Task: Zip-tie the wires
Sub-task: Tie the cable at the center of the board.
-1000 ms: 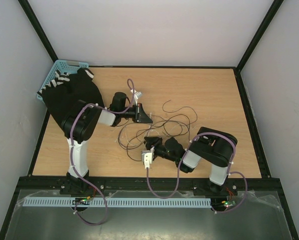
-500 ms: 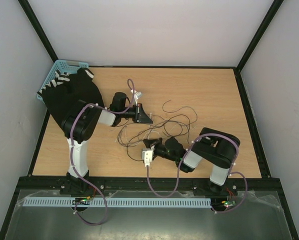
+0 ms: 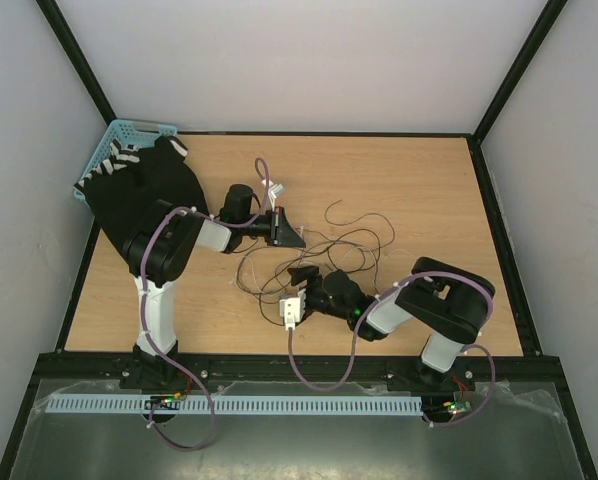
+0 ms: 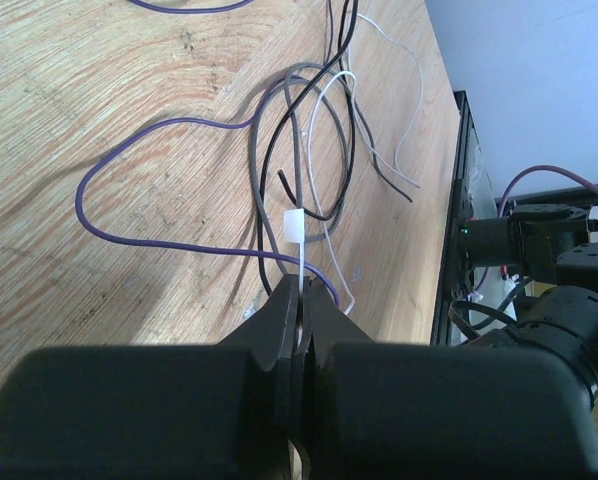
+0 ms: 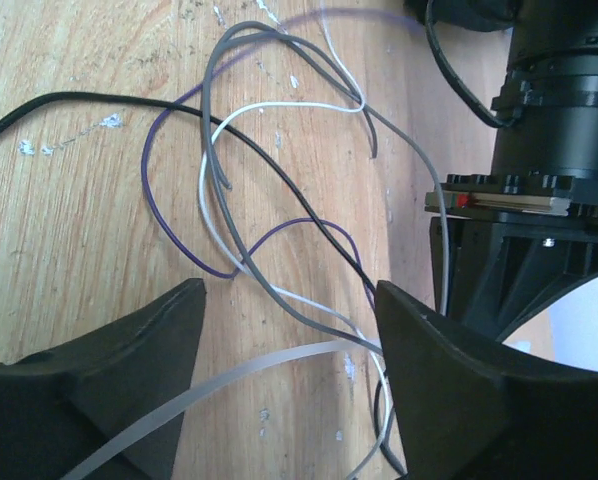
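1. Left gripper [image 4: 301, 290]: seen at the lower centre of the left wrist view, its 2 fingers pressed together and pinching the zip tie [image 4: 293, 225]. In the top view it is placed just left of centre [image 3: 289, 235].
2. Zip tie: a thin white strip is held upright from the left fingertips, with its square head uppermost, over the wires [image 4: 299, 130]. In the right wrist view a pale strip [image 5: 229, 378] is seen arching across the bottom of the frame, between the 2 fingers there. Contact with either finger cannot be told.
3. Right gripper [image 5: 289, 295]: its fingers are spread wide apart and nothing is pinched. In the top view it is found below centre [image 3: 301, 274], just beside the tangle.
4. Wires [image 3: 324, 245]: a loose curling tangle is spread on the table [image 3: 429, 190] at centre frame, between the 2 grippers. Up close, black, grey, white and purple strands [image 5: 229, 170] are shown.
5. Basket [image 3: 114, 140]: blue, at the upper left corner of the table.
6. Cloth [image 3: 139, 185]: black with white stripes, lying partly over the basket.
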Action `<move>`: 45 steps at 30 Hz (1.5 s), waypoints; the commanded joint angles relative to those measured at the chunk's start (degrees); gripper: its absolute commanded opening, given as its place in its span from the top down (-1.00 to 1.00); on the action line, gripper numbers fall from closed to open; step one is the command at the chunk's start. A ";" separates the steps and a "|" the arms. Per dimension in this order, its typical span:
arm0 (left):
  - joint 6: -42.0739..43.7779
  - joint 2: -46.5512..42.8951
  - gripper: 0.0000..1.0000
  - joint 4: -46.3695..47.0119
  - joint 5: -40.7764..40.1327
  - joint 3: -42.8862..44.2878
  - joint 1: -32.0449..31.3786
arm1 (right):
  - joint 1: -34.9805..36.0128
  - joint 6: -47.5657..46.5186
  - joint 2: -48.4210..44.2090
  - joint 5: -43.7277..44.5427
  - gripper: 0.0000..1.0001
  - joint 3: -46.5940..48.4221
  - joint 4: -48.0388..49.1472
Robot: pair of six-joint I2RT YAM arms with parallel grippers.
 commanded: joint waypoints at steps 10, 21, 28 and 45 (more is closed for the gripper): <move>0.93 0.86 1.00 0.66 2.48 1.74 0.54 | 0.30 -1.59 -10.23 0.65 -0.78 -3.46 -2.93; 1.36 0.74 1.00 0.19 2.39 1.77 0.90 | -1.07 6.95 -29.91 -8.37 -0.83 -3.77 -8.92; 1.20 1.10 1.00 0.19 2.98 2.04 0.90 | -5.58 6.57 -33.01 -8.46 -0.85 -3.84 -9.52; 0.37 1.22 1.00 -0.06 3.83 2.44 0.81 | -5.68 -15.14 -9.75 7.57 -1.00 -1.77 -1.08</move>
